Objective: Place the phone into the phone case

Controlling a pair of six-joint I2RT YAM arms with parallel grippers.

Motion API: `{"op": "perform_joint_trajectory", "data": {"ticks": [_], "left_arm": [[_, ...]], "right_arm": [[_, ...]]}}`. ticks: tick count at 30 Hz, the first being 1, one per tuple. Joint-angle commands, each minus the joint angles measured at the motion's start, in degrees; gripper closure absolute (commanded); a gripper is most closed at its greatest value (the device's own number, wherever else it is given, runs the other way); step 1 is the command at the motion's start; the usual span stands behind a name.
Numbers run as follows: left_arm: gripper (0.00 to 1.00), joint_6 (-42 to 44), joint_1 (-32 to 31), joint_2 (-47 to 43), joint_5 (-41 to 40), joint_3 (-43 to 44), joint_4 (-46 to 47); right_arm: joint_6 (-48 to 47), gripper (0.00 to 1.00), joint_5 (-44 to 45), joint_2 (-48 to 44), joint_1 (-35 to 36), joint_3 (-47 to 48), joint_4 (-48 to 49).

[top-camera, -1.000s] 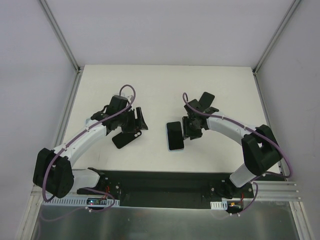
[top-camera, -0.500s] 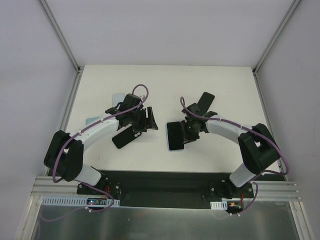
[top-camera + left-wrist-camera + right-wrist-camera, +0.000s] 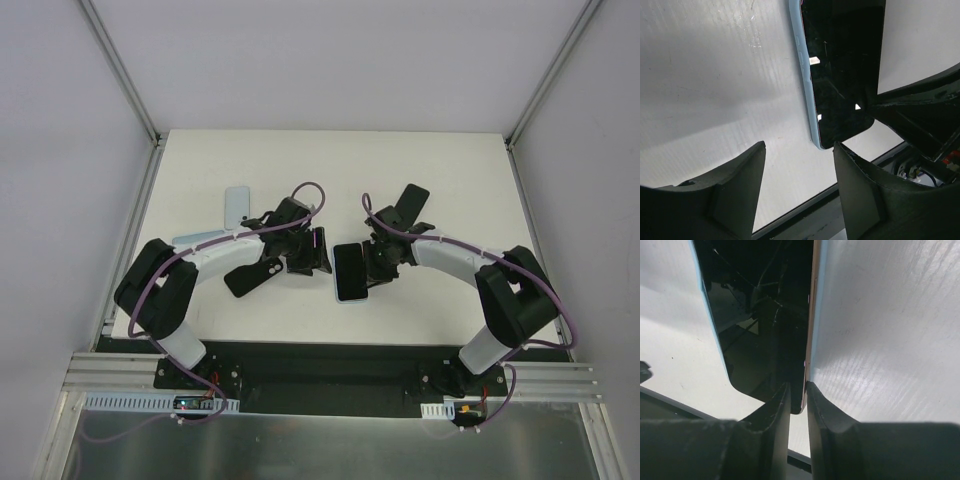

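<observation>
The right gripper [image 3: 799, 399] pinches narrowly on one long edge of the phone [image 3: 760, 315], near a corner. It is a thin, off-centre hold, so the phone could pivot or slip free if lifted. The left gripper [image 3: 799, 160] stands wide with nothing between its fingers, just beside the phone's other edge — closing askew could shove it across the worktop [image 3: 715, 75]. The phone case [image 3: 250, 277] lies flat, under the phone — the phone is at least partly in it.
</observation>
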Motion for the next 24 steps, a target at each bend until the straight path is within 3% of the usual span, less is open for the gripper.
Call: {"op": "perform_joint_trajectory", "data": {"ticks": [1, 12, 16, 24], "left_arm": [[0.48, -1.56, -0.51, 2.23, -0.8, 2.13, 1.97], [0.53, -0.94, -0.52, 4.7, -1.23, 2.39, 6.71], [0.54, -0.42, -0.51, 6.27, -0.97, 3.27, 7.6], [0.53, -0.24, -0.43, 8.56, -2.03, 5.03, 9.27]], "right_arm": [[1.53, 0.77, 1.23, 1.21, 0.61, -1.55, 3.29], [-2.69, 0.4, -5.09, -7.41, -4.74, -5.59, 6.27], [-3.66, 0.35, -12.29, -7.76, -7.82, -8.23, 10.49], [-3.13, 0.32, -17.84, -6.71, -10.37, -8.93, 15.59]]}}
